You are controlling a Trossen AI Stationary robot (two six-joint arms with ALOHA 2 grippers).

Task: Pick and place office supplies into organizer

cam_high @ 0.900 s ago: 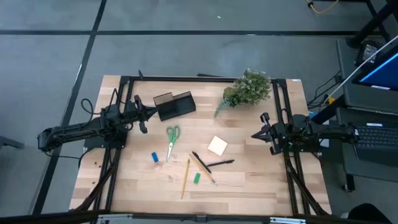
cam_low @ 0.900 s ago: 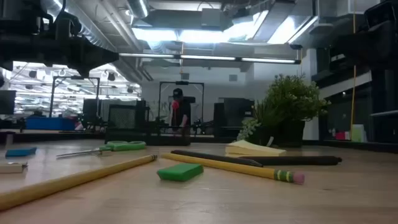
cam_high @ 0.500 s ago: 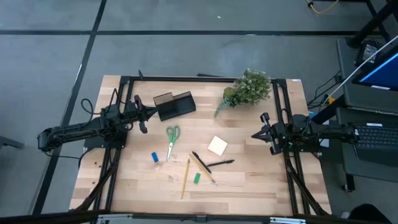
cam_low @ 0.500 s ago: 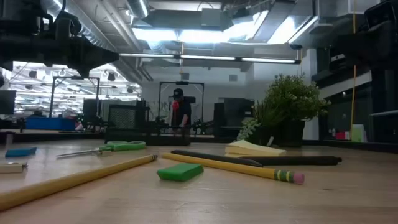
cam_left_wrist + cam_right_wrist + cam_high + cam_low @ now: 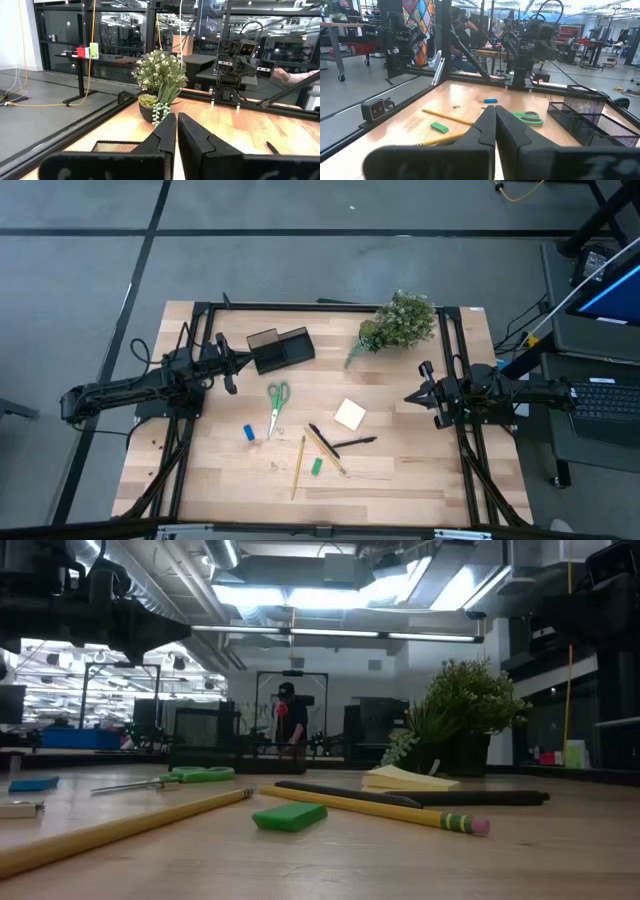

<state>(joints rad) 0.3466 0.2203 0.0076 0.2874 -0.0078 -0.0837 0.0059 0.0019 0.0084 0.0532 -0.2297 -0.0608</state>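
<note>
**Even overhead light, soft foreground at surface level**

From above, the wooden surface (image 5: 400,470) is evenly lit, shadows short and faint. In the low view, ceiling light panels (image 5: 300,595) at 12 o'clock glare white, and the nearest yellow pencil (image 5: 110,830) at 8 o'clock blurs out of focus. Both wrist views are bright; the near pincer fingers (image 5: 165,140) look dark and soft-edged, and windows behind show reflections.

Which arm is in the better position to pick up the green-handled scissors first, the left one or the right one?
Probably the left. The left claw waits shut beside the organizer, and the scissors lie just below it on the table. The right claw, also shut, is farther away, past the sticky-note pad.
</note>
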